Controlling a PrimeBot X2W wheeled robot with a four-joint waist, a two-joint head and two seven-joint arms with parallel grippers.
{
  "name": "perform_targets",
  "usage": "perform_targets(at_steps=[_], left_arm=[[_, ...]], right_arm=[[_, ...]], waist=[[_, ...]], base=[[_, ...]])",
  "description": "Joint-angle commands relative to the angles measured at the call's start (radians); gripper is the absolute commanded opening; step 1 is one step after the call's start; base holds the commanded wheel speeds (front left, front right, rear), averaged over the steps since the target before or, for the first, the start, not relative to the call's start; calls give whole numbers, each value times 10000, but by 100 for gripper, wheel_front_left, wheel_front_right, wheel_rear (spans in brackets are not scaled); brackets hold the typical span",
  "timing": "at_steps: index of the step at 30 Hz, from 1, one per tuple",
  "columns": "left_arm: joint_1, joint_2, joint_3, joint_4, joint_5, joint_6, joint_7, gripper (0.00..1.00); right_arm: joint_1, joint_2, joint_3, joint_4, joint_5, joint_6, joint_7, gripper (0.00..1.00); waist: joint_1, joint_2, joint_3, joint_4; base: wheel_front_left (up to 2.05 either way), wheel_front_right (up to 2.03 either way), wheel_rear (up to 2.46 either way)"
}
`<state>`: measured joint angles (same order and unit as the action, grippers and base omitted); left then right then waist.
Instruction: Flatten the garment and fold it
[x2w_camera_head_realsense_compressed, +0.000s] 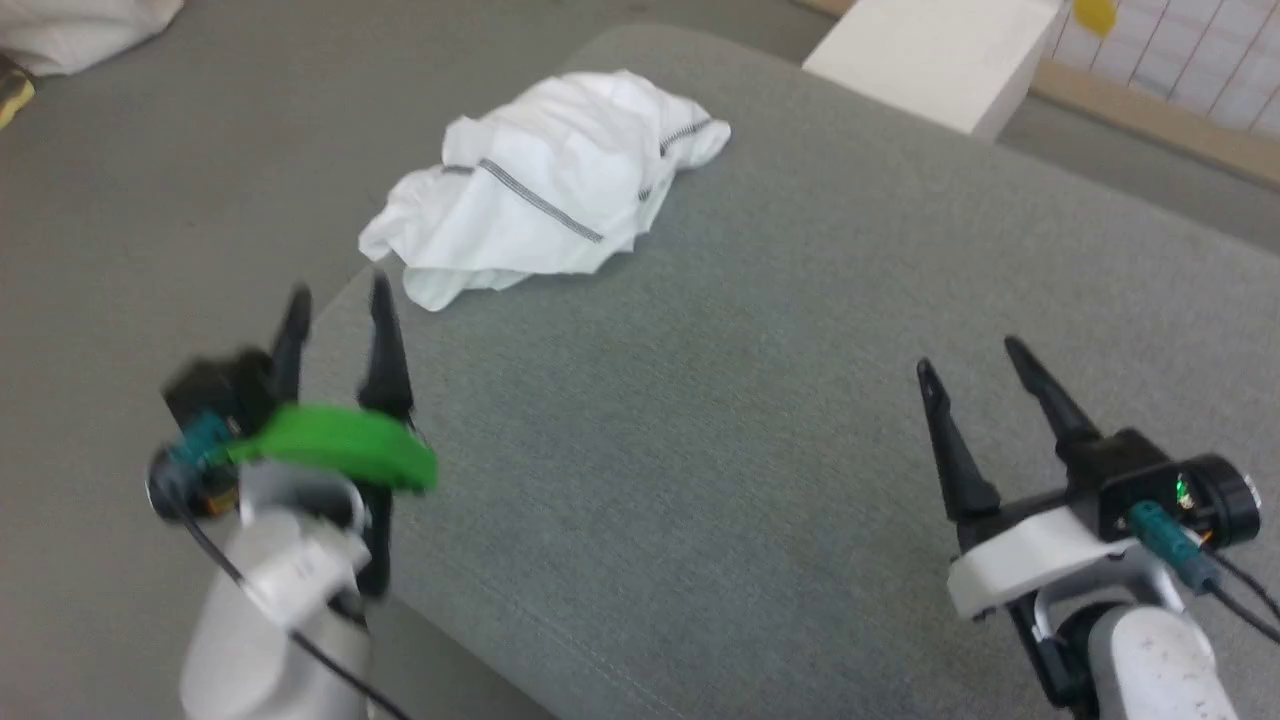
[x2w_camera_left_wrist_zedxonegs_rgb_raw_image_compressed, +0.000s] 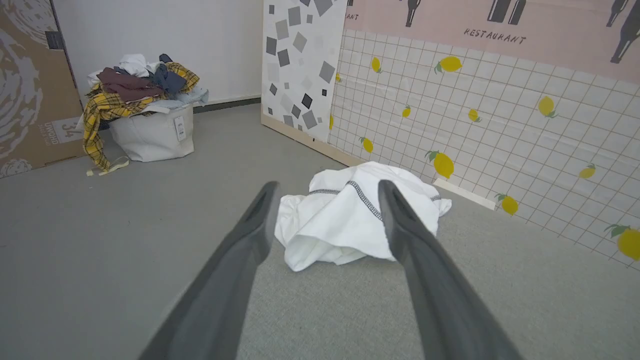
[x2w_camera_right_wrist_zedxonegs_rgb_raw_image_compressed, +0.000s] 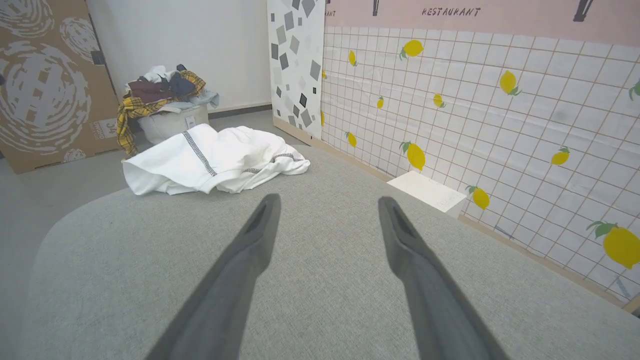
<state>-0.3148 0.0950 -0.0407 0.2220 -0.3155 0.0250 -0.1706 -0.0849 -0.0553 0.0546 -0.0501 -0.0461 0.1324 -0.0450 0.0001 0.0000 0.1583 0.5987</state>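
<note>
The garment (x2w_camera_head_realsense_compressed: 548, 190) is a white shirt with dark zigzag seams, lying crumpled in a heap near the far left corner of the grey padded surface (x2w_camera_head_realsense_compressed: 760, 400). My left gripper (x2w_camera_head_realsense_compressed: 338, 296) hovers open at that surface's left edge, a short way before the heap, with nothing between its fingers. In the left wrist view the garment (x2w_camera_left_wrist_zedxonegs_rgb_raw_image_compressed: 345, 220) sits straight ahead, beyond the fingertips. My right gripper (x2w_camera_head_realsense_compressed: 970, 355) stands open over the near right part of the surface, far from the shirt. The right wrist view shows the garment (x2w_camera_right_wrist_zedxonegs_rgb_raw_image_compressed: 210, 160) ahead to the left.
A white box (x2w_camera_head_realsense_compressed: 930, 55) stands on the floor beyond the surface's far edge, against a lemon-patterned tiled wall (x2w_camera_right_wrist_zedxonegs_rgb_raw_image_compressed: 475, 100). A pale bin heaped with clothes (x2w_camera_left_wrist_zedxonegs_rgb_raw_image_compressed: 145, 115) stands by the far wall next to a cardboard panel (x2w_camera_right_wrist_zedxonegs_rgb_raw_image_compressed: 45, 85). Grey floor (x2w_camera_head_realsense_compressed: 150, 230) runs along the left.
</note>
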Motion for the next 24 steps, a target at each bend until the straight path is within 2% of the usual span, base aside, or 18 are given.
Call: perform_targets(at_steps=[1, 9, 10, 13, 20, 21, 24], left_arm=[[-699, 125, 131, 225, -333, -148, 182, 100], [-3395, 1007, 979, 1876, -1578, -558, 1911, 100], [-3868, 1249, 1177, 2289, -1879, -572, 2494, 100], [-4366, 1508, 1513, 2768, -2378, -479, 3375, 100], [-4583, 2060, 2136, 3456, -3086, 32, 4918, 100], [-4382, 2224, 2250, 3689, -3207, 435, 5676, 100], [-4123, 2303, 2269, 3683, -3196, 917, 6303, 100]], right_arm=[[-257, -92, -23, -162, -55, -17, 94, 100], [-1392, -738, 310, -629, 117, -17, 355, 100], [-1664, -856, 369, -670, 201, -17, 351, 100], [-1954, -958, 499, -659, 303, -17, 291, 100], [-2198, -890, 620, -452, 446, -17, 42, 100], [-2267, -859, 581, -338, 490, -17, -86, 100], [-2279, -823, 529, -223, 529, -17, -208, 100]], waist=[[-1, 0, 1669, -768], [-1, 0, 3887, -2217], [-1, 0, 4323, -2529], [-1, 0, 4838, -2938], [-1, 0, 5472, -3712], [-1, 0, 5527, -3941], [-1, 0, 5455, -4068]], base=[[0, 0, 0], [0, 0, 0], [0, 0, 0], [0, 0, 0], [0, 0, 0], [0, 0, 0], [0, 0, 0]])
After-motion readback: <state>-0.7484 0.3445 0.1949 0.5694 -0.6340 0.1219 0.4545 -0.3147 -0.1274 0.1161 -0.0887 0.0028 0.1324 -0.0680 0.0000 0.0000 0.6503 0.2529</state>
